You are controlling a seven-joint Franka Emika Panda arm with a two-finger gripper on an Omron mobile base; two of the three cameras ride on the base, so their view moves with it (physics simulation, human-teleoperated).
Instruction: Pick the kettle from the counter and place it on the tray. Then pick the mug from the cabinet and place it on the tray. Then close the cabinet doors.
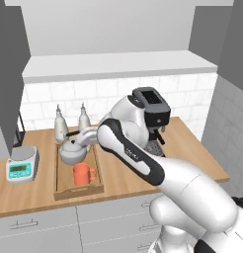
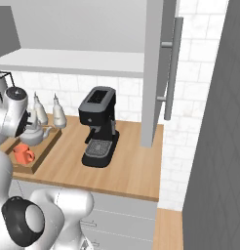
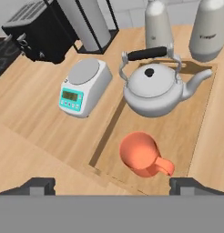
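Directly under the empty, wide-open tool: mug on tray (kettle beyond, seemingly untouched).

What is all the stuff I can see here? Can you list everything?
kettle: one, silver-grey with black handle, at the far end of the tray
mug: one, orange-red, on the tray, nearer than the kettle
tray: one, light wood, on the counter
counter: one, light-brown wood, grey drawers below
bottles: two, silver, behind the tray
scale: one, grey with teal display, beside the tray
coffee machine: one, black, on the counter
cabinet doors: two, grey, standing open
gripper: one, dark fingertips, open, above the tray
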